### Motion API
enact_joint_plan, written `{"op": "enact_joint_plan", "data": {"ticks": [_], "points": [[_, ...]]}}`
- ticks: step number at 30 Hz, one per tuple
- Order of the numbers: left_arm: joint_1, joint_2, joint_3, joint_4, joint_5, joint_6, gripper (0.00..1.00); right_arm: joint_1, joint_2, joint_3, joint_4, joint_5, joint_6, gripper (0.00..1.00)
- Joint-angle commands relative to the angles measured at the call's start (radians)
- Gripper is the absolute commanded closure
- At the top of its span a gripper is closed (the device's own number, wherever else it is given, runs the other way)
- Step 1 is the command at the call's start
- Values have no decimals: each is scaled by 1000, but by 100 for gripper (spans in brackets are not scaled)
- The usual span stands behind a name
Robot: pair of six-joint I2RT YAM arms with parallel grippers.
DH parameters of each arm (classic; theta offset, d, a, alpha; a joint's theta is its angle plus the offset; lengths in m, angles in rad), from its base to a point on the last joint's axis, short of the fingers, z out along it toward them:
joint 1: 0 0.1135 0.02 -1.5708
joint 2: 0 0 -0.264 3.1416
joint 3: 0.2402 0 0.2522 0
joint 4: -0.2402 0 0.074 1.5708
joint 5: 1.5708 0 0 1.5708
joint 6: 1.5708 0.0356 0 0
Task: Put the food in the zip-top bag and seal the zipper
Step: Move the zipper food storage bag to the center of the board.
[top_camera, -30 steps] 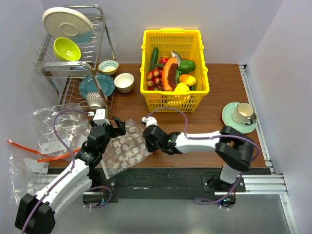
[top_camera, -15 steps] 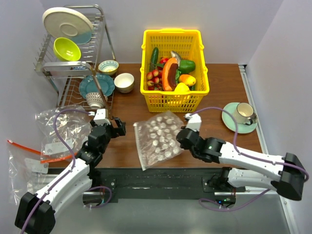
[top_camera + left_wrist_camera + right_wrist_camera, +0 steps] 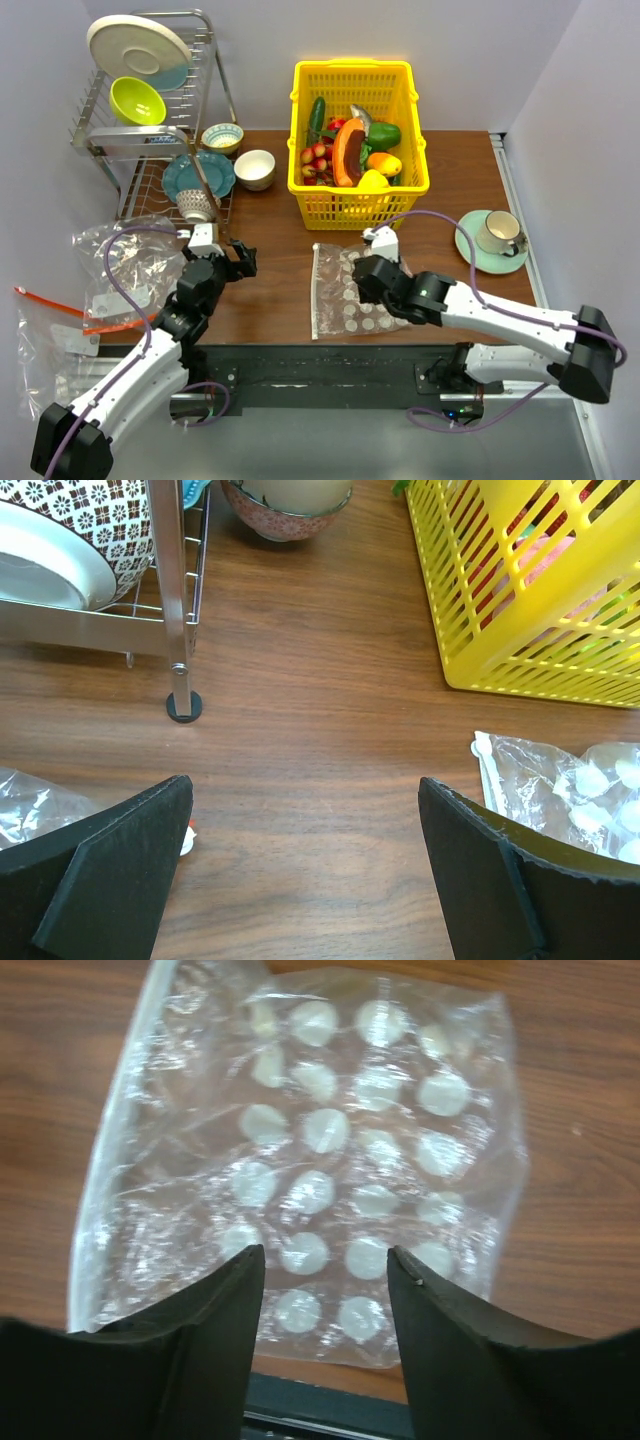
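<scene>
"How did the right end effector point(image 3: 325, 1257) stand?"

"Partly spread, with nothing between its fingers; it hung just above the clear plastic zip-top bag with whitish round dots point(image 3: 330, 1140); that bag lay flat on the brown wooden tabletop point(image 3: 270, 215), near the front edge; the thin whitish zipper strip point(image 3: 105, 1160) ran along the side facing the left arm; whether it was sealed, I could not tell."

"And the left end effector point(image 3: 305, 865)?"

"Spread wide and empty, over bare wood, apart from the bag."

"The food?"

"The small plastic toy food point(image 3: 350, 150) sat heaped in the yellow slotted plastic basket point(image 3: 352, 212), just behind the bag."
</scene>
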Motion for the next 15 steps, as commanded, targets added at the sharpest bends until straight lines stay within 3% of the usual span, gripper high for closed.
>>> {"op": "enact_joint_plan", "data": {"ticks": [1, 10, 15], "points": [[-5, -4, 1, 27, -22, -16, 0, 35, 145, 125, 96, -85, -31, 47], [-5, 4, 4, 30, -24, -16, 0, 190, 548, 408, 22, 25, 64, 45], [-5, 4, 4, 29, -29, -16, 0, 209, 653, 471, -7, 67, 111, 47]]}}
